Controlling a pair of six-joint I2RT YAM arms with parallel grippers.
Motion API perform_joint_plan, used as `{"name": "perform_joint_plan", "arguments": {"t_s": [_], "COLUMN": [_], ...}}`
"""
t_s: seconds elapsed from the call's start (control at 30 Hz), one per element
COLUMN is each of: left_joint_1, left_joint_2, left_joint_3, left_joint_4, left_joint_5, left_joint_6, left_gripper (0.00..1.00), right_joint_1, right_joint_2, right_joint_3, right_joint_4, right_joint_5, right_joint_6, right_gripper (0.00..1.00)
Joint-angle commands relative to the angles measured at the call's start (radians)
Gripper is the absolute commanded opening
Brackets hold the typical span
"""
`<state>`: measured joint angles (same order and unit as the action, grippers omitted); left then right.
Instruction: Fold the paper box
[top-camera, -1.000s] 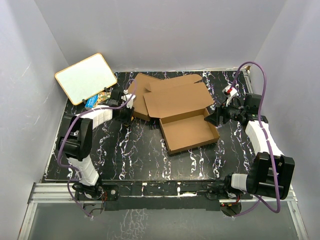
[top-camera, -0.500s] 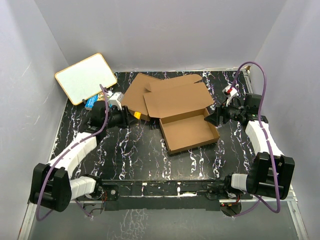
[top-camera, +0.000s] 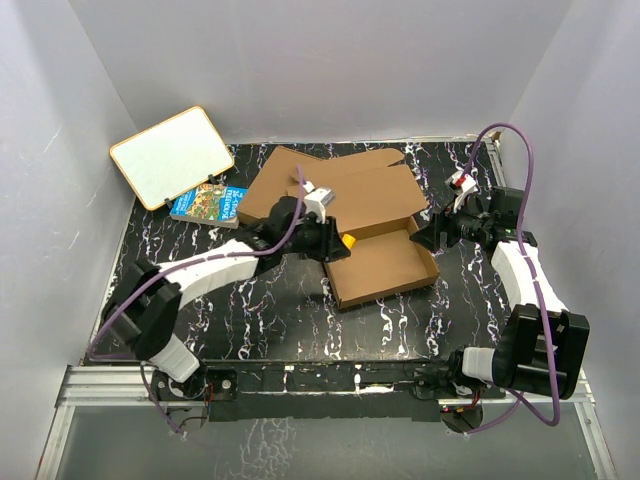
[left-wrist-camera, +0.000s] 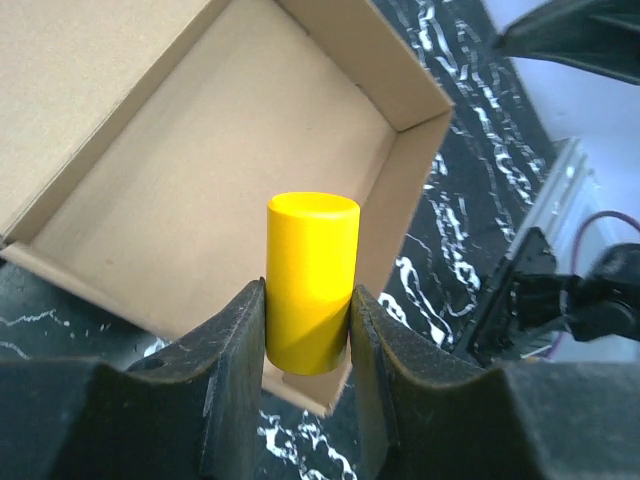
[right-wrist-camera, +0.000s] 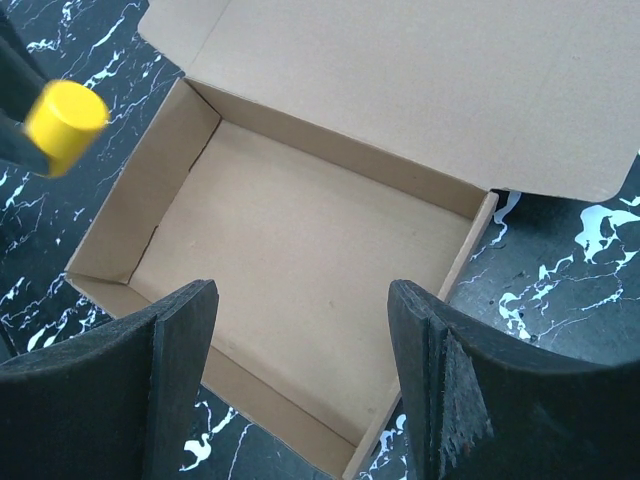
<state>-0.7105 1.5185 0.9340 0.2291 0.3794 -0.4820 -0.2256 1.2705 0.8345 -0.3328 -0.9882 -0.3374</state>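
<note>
My left arm has swung in from the left side of the table and now reaches across to the middle, which uncovers the corner where it sat half a second ago. The right arm has not budged. The paper box lies right of centre on the black marbled top. Its shallow tray is open and empty, and its big lid flap is laid back flat towards the rear wall. A flat brown cardboard pokes out from under that lid at the back left, and my left arm crosses over part of both. A whiteboard with a wooden frame leans in the far-left corner. Just in front of it a blue book lies flat, well apart from the box. The left gripper is clamped on a yellow cylinder, held tilted well over between the pads. It hangs at the tray's left wall near the hinge corner, and I can't tell whether it touches the cardboard. The right gripper is spread wide with nothing in it, poised at the tray's right side, fingers straddling the opening.
</note>
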Motion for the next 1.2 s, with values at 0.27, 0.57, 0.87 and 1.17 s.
{"name": "perform_joint_plan", "arguments": {"t_s": [0.27, 0.57, 0.87, 1.17], "left_joint_1": [-0.12, -0.133, -0.134, -0.132], "left_joint_2": [0.36, 0.455, 0.362, 0.105], "left_joint_3": [0.356, 0.475, 0.437, 0.243], "left_joint_4": [-0.306, -0.378, -0.309, -0.138], "left_joint_5": [-0.195, -0.259, -0.251, -0.303], "left_joint_6": [0.121, 0.147, 0.146, 0.224], "left_gripper": [0.0, 0.37, 0.97, 0.97], "right_joint_1": [-0.009, -0.011, -0.012, -0.014], "right_joint_2": [-0.009, -0.007, -0.008, -0.009], "right_joint_3": [0.008, 0.008, 0.008, 0.008], "right_joint_4": [0.064, 0.066, 0.065, 0.064], "right_joint_5": [0.005, 0.008, 0.008, 0.003], "right_joint_6": [-0.003, -0.005, -0.005, -0.006], "right_gripper": [0.74, 0.74, 0.74, 0.75]}}
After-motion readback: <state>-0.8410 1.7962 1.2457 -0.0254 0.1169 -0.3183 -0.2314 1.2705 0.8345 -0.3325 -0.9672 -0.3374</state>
